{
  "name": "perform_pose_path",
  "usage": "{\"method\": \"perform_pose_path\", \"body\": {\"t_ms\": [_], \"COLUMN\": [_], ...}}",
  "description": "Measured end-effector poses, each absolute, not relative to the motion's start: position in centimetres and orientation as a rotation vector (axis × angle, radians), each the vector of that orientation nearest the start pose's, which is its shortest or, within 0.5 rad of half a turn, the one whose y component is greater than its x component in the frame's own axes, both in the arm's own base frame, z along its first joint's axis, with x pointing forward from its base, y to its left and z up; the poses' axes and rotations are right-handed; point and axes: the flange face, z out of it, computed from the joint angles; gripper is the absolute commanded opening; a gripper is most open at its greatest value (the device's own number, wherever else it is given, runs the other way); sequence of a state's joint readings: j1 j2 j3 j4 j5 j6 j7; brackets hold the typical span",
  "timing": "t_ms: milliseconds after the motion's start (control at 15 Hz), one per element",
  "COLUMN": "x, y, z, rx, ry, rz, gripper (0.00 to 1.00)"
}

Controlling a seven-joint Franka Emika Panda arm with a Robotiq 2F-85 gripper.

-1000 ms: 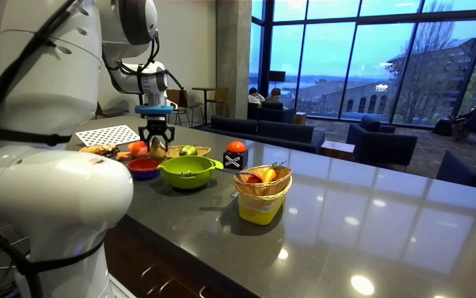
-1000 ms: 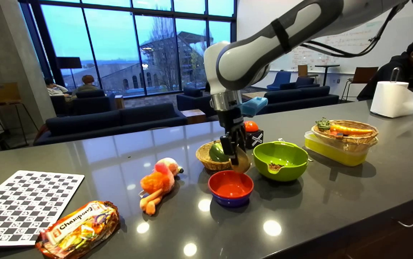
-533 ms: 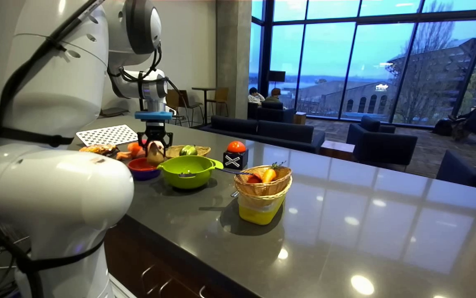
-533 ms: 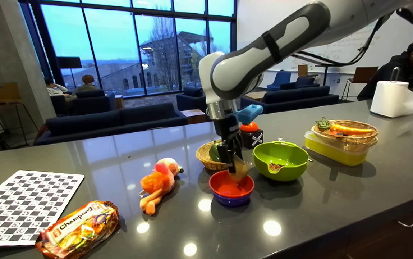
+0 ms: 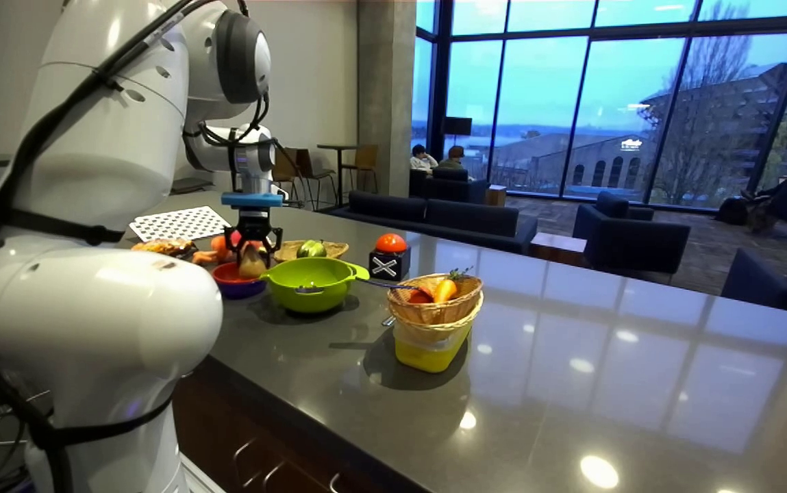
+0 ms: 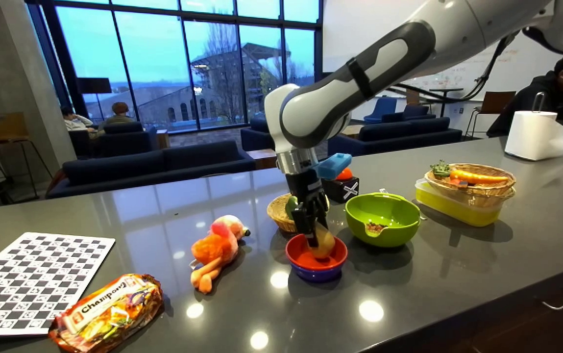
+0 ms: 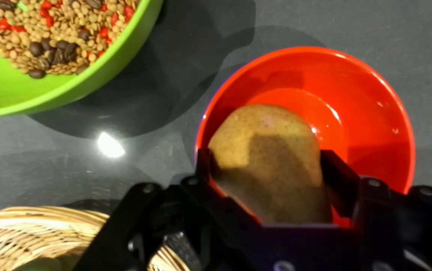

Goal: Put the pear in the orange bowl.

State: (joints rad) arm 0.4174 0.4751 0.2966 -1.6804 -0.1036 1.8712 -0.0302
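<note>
In the wrist view the end effector [image 7: 267, 165] was clamped on the pear [image 7: 270, 154] from both sides, and the pear showed against the inside of the orange bowl [image 7: 373, 94]; the green bowl [image 7: 5, 86] sat to the upper left of the orange bowl, the wicker basket [image 7: 31, 218] to its lower left. In an exterior view the pear's lower end was inside the orange bowl, with a plush toy [image 6: 218, 247] on the counter [image 6: 438, 279] to its left; whether pear and orange bowl touched could not be told. In an exterior view the carrot basket [image 5: 431, 315] stood well to the orange bowl's right.
</note>
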Motion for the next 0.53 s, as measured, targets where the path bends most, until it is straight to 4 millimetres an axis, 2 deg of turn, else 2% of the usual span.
{"method": "perform_pose_path", "body": {"t_ms": [267, 333, 533], "x": [50.03, 50.07, 50.2], "y": [40.24, 40.28, 40.44], "z": [30.89, 30.94, 30.96], "rx": [-2.921, -2.921, -2.92], "ry": [-1.198, -1.198, -1.198], "rz": [0.437, 0.439, 0.435], "gripper": [0.47, 0.93, 1.0]}}
